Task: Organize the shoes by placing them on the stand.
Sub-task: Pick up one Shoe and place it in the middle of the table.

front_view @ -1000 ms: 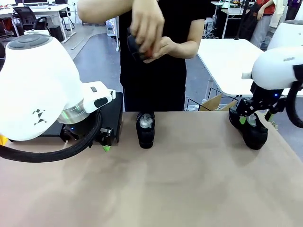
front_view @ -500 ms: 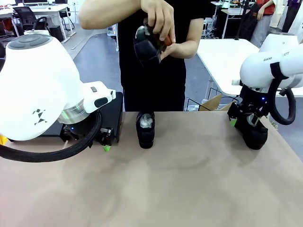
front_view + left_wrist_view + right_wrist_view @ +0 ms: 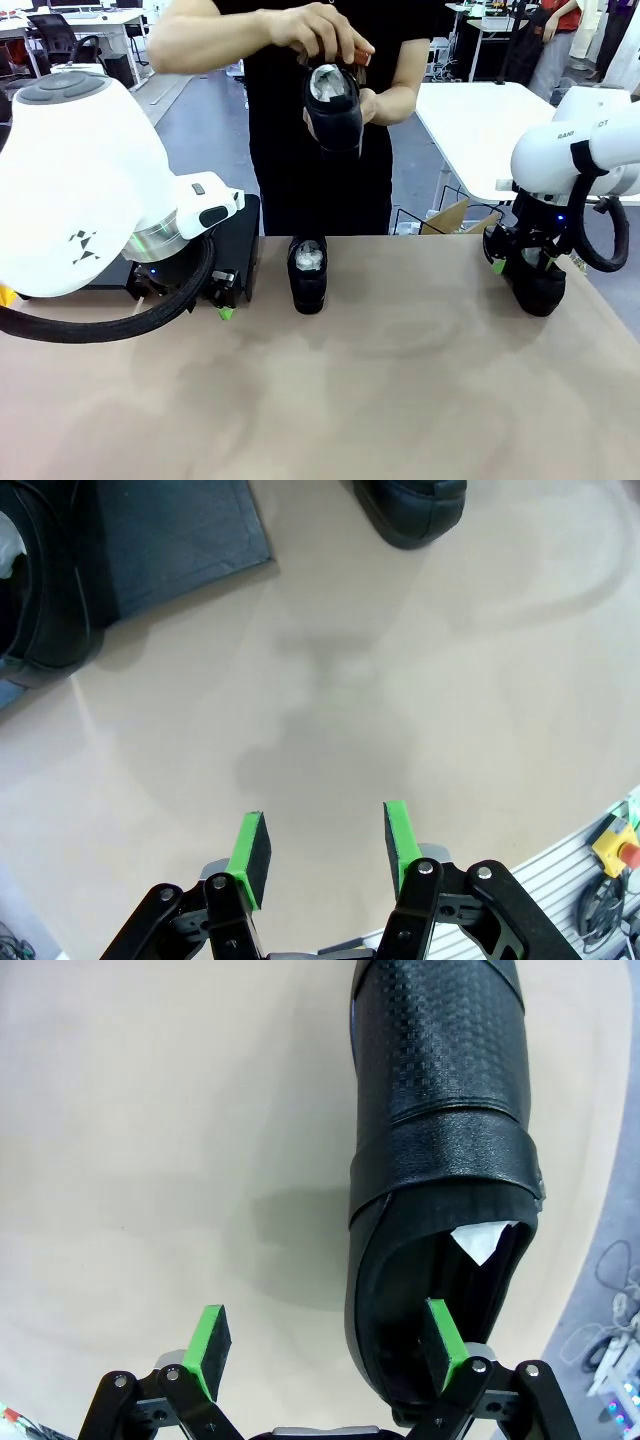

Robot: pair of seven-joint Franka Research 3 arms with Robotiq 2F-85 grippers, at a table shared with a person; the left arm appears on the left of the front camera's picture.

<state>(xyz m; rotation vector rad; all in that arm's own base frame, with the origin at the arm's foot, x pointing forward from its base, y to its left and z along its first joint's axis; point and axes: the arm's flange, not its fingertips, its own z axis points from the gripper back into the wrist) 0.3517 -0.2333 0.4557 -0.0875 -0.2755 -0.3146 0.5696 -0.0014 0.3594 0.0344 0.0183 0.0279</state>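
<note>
**Front view**
- Left jaws: well above the worktop (image 3: 400,400), with one green pad (image 3: 224,312) showing under the white arm; the gap cannot be told here.
- Stand (image 3: 243,240): matte black, just beyond the left jaws.
- Middle shoe (image 3: 307,272): on the worktop, near the left jaws on the side toward the right arm.
- Held shoe (image 3: 335,100): in the person's hands (image 3: 320,35), well above and beyond both jaws, with white paper in its opening.
- Right jaws: down over the end shoe (image 3: 540,288).

**Left wrist view**
- Left jaws: partly open and holding nothing — only bare worktop (image 3: 400,680) shows between the pads (image 3: 250,852).
- Stand (image 3: 180,530): ahead of the jaws, well apart from them.
- Side shoe (image 3: 45,590): against the stand's edge, cut off by the frame.
- Middle shoe (image 3: 415,510): heel end only, ahead of the jaws and clear of them.

**Right wrist view**
- Right jaws: wide open and gripping nothing — one pad (image 3: 443,1340) is at the end shoe's heel opening, the other (image 3: 210,1345) over bare worktop. Contact cannot be told.
- End shoe (image 3: 440,1140): lies lengthwise ahead of the jaws, with white paper (image 3: 480,1242) in its opening.
</note>
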